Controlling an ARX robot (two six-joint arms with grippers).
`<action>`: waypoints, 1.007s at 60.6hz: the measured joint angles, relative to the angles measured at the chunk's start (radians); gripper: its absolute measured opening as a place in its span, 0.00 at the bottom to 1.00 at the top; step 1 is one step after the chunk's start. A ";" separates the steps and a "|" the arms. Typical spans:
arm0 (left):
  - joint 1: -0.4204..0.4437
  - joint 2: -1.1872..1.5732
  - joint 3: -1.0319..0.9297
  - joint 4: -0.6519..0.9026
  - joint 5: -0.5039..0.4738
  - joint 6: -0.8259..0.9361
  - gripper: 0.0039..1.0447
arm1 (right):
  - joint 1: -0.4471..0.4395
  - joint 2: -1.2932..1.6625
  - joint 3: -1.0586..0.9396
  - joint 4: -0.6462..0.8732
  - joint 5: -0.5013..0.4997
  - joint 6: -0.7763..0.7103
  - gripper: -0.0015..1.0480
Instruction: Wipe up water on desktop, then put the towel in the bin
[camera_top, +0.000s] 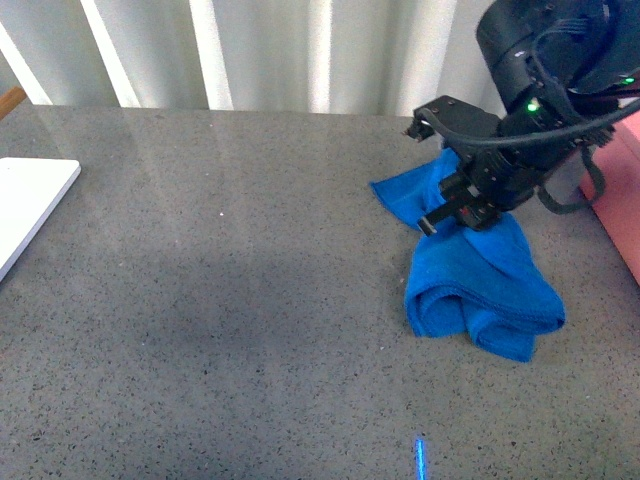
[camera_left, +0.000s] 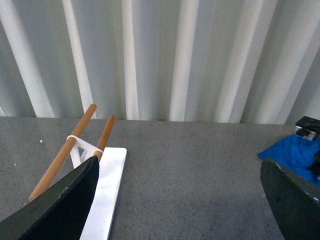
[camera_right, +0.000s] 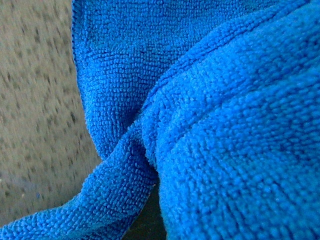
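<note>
Blue towel (camera_top: 480, 280) lies bunched on the table (camera_top: 250, 300), directly under the right pincer (camera_top: 450, 210); it pinches the cloth. A shallow bite could shed it short of the bin (camera_top: 625, 200) just beyond.

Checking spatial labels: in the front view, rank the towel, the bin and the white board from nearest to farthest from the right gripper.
1. towel, right at the right gripper.
2. bin, at the right edge.
3. white board, far left.
</note>
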 joint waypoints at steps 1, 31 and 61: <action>0.000 0.000 0.000 0.000 0.000 0.000 0.94 | 0.011 0.003 0.007 0.000 -0.014 0.005 0.05; 0.000 0.000 0.000 0.000 0.000 0.000 0.94 | 0.160 -0.249 -0.373 0.102 -0.116 0.071 0.05; 0.000 0.000 0.000 0.000 0.000 0.000 0.94 | -0.057 -0.895 -0.315 0.071 0.136 -0.050 0.05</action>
